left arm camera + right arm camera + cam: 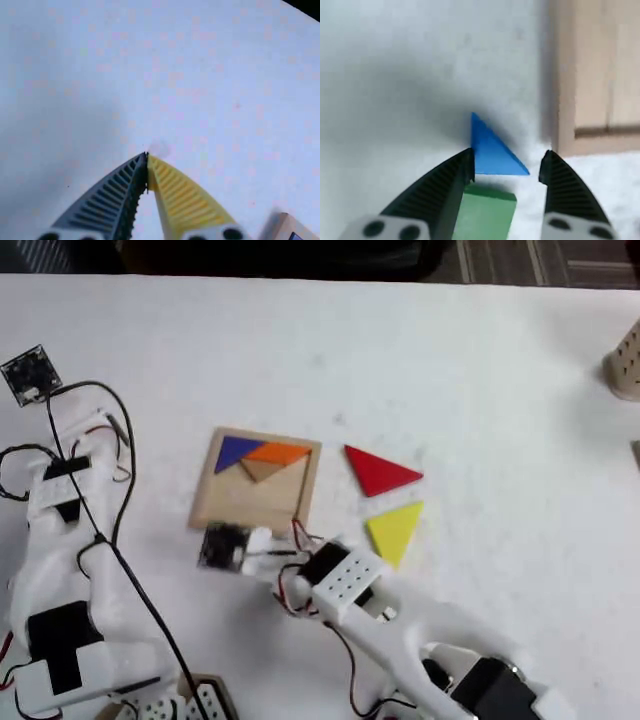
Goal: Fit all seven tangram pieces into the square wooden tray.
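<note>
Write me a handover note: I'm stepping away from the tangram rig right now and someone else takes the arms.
Left gripper: shut, nothing in it, over bare table.
Right gripper: open, fingers on either side of the small blue triangle, which lies on the table just outside the tray; the green piece lies next to it.
Done: the dark blue triangle, orange parallelogram and tan triangle sit in the tray.
Left: small blue triangle, green piece, plus the red triangle and yellow triangle on the table beside the tray.
</note>
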Available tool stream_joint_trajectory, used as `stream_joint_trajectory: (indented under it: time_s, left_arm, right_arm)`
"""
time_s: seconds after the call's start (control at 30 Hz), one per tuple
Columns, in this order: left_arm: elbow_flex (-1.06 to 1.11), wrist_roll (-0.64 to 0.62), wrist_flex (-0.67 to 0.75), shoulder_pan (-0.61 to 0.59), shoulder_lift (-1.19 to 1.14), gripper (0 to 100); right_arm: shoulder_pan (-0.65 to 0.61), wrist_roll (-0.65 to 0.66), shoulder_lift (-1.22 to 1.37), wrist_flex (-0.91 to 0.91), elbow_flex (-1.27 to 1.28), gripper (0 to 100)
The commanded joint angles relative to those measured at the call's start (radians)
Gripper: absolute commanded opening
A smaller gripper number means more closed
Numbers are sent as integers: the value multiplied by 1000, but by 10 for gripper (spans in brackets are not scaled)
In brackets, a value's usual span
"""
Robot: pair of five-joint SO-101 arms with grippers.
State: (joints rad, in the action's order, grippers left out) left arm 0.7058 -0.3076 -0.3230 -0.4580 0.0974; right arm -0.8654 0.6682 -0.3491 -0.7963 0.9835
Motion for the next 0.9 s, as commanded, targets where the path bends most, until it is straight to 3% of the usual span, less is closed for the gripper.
stream_joint_trajectory:
  time_s: [0.0,0.17,0.5,0.73,0.87]
  left_arm:
    - [-58,-11,28,-4,4,24]
    - [-58,-9,28,-4,4,24]
    - [-58,-9,29,-4,4,24]
    - [-58,-9,29,-4,4,24]
    - [-58,-9,29,-4,4,24]
  right_arm:
    - [-21,181,-7,-13,0,208]
    - [-42,301,4,-65,9,208]
    - [-58,310,174,-99,-95,203]
    - [-56,299,170,-97,-95,15]
    - [-56,241,170,-110,-95,33]
